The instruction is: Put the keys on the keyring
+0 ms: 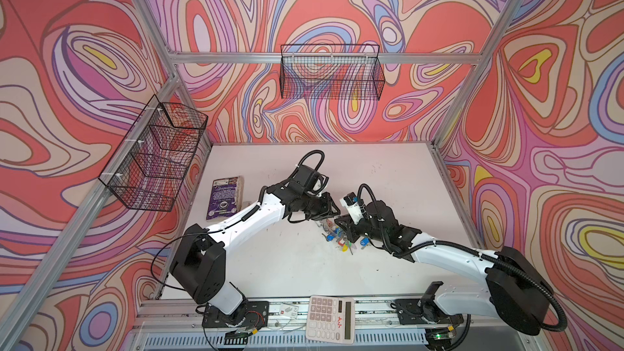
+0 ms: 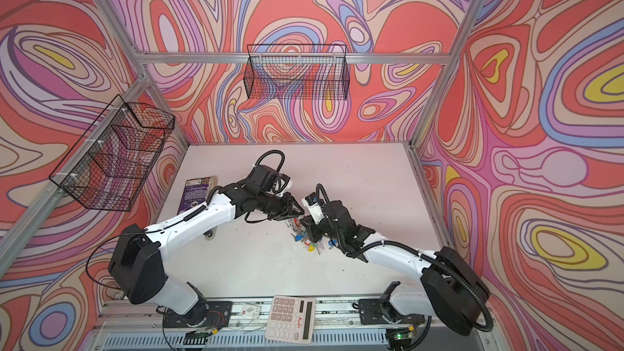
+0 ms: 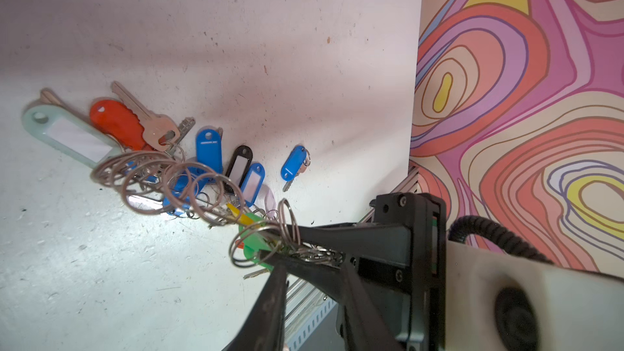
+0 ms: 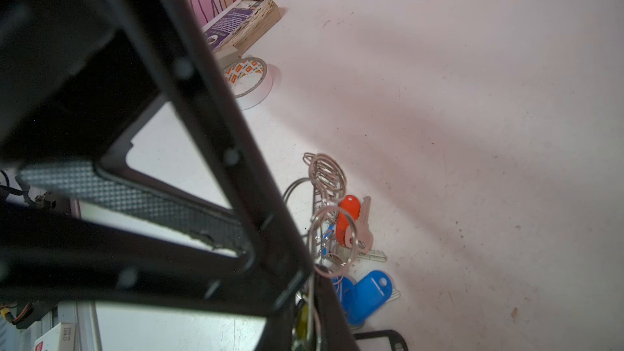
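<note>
**A:** What took up most of the scene?

**B:** The white tabletop (image 1: 270,265). Two black wire baskets hung on the walls around it, one basket (image 1: 332,72) at 12 o'clock and a second basket (image 1: 155,153) at 10 o'clock.

**A:** And the loose things?

**B:** A calculator (image 1: 330,319) sat on the front rail at 6 o'clock. A purple book (image 1: 224,199) lay at 9 o'clock, with a tape roll (image 4: 248,77) just beside it.

**A:** How did the tools stand?

**B:** Tip to tip near the middle of the tabletop. The right tool (image 3: 287,244) was clamped tight on the keyring (image 3: 209,209). The left tool (image 4: 275,265) had its jaws partly apart, with one fingertip (image 3: 275,275) against the cluster of rings. I could not tell whether it pinched a ring.

**A:** Where exactly was the keyring?

**B:** Just off the middle, toward 4 o'clock. One end sat in the right tool, and its row of small split rings curved out above the keys (image 1: 339,239).

**A:** And those?

**B:** They were heaped on the tabletop. I made out a red-tagged key (image 3: 116,123), a pale tag (image 3: 67,135) and a black tag (image 3: 240,163). A green tag (image 3: 255,243) lay right by the right tool's tips. One blue-tagged key (image 3: 293,165) lay a little apart from the heap.
</note>
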`<action>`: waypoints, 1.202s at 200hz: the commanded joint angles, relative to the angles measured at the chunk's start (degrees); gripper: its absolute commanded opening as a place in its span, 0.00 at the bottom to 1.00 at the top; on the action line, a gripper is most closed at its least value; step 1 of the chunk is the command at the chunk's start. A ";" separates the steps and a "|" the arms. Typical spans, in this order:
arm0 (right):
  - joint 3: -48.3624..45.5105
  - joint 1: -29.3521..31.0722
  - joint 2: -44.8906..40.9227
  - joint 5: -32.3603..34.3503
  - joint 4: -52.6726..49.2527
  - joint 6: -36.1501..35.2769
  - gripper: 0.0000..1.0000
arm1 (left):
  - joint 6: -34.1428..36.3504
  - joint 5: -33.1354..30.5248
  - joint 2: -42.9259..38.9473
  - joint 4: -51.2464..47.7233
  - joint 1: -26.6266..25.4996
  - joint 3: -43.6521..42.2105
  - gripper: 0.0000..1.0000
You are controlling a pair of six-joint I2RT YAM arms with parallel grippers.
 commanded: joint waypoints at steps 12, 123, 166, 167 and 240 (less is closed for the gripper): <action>0.77 0.51 -0.99 0.36 2.28 -1.07 0.00 | -2.27 -1.22 1.67 1.78 0.07 0.36 0.30; 0.06 0.46 -1.15 -0.03 2.48 -0.81 0.00 | -1.72 -2.23 3.36 1.46 -0.74 2.41 0.21; -0.12 0.52 -0.79 -0.21 2.88 -0.71 0.00 | 0.49 -2.78 3.72 -0.85 -1.76 4.74 0.19; -0.12 0.47 -0.77 -0.21 2.90 -0.71 0.00 | 0.63 -2.84 3.73 -1.05 -1.81 4.83 0.19; 0.10 0.52 -0.74 -0.39 2.67 -0.87 0.00 | 2.14 -5.61 4.50 -4.45 -2.11 6.54 0.23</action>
